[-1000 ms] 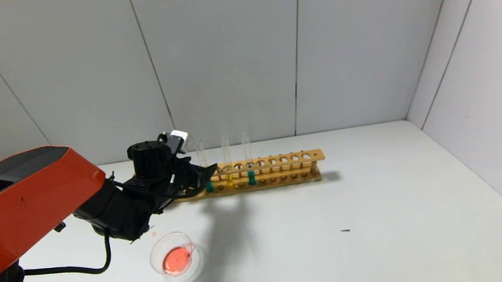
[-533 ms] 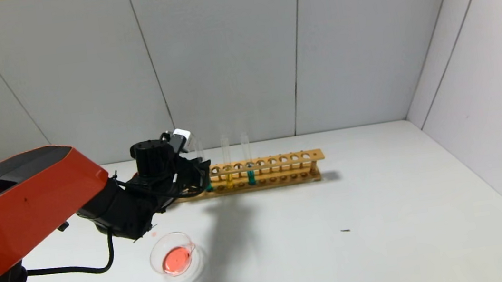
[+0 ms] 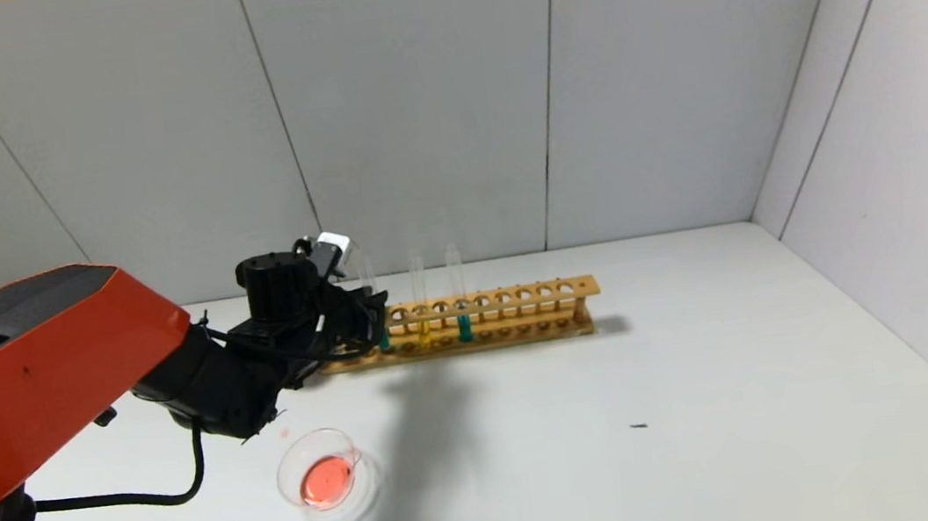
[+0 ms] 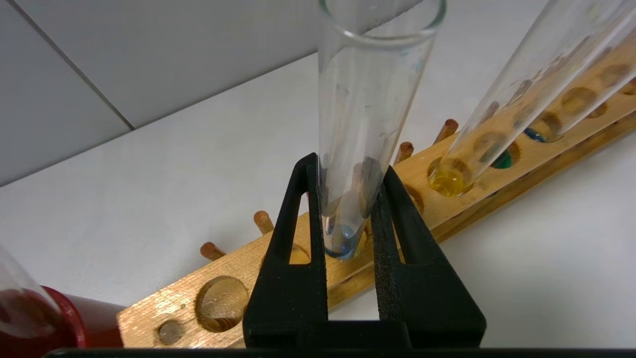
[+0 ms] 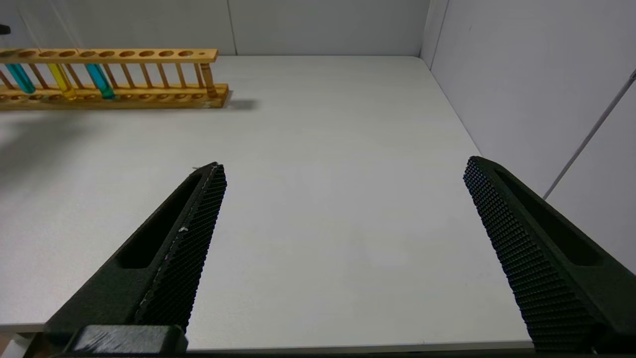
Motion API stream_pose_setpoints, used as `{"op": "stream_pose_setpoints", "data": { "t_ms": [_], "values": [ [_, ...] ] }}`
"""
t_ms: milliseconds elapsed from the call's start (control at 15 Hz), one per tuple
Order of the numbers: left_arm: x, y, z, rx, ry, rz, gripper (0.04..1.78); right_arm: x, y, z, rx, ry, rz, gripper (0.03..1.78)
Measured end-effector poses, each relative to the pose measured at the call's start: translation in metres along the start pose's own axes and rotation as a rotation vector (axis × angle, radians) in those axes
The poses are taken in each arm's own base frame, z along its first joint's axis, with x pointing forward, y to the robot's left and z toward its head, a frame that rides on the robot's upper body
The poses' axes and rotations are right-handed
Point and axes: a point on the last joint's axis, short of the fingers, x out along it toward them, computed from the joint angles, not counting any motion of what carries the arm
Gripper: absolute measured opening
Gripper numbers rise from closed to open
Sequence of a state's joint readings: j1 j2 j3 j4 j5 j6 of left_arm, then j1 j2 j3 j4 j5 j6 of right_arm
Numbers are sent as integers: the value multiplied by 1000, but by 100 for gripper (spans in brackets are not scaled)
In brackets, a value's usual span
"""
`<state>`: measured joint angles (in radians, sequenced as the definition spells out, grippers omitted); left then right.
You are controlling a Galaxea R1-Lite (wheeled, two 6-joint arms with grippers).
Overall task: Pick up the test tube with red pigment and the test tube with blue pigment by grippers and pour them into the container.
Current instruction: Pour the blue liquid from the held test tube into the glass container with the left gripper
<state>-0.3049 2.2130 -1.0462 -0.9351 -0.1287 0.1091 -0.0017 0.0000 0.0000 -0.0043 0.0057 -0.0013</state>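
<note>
Left wrist view: no writing on wooden rack [image 4: 449,194].

The test tube with blue pigment [image 4: 365,129] is a slim tube of clear glass with a round bottom and an open rim at the top. It stands upright in the wooden rack [image 3: 515,314], two holes along from the yellow tube, toward the rack's left end. A little teal-blue liquid sits at its bottom. The container [image 3: 324,477] is a small, shallow round dish of clear glass with a little pouring lip. It lies flat on the table, in front of the rack's left end and well apart from it. A thin pool of orange-red liquid covers its floor.
</note>
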Motion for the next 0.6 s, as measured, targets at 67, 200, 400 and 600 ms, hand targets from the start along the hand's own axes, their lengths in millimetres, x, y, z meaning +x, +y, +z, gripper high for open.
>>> {"op": "stream_pose_setpoints", "data": {
  "t_ms": [67, 200, 400, 600],
  "values": [
    [-2, 0, 5, 1, -4, 0, 31, 0, 0, 0, 0, 0, 0, 175],
    [-9, 1, 22, 4, -29, 3, 31, 0, 0, 0, 0, 0, 0, 175],
    [-22, 2, 56, 13, -68, 7, 31, 0, 0, 0, 0, 0, 0, 175],
    [-40, 3, 88, 22, -100, 7, 31, 0, 0, 0, 0, 0, 0, 175]
  ]
}}
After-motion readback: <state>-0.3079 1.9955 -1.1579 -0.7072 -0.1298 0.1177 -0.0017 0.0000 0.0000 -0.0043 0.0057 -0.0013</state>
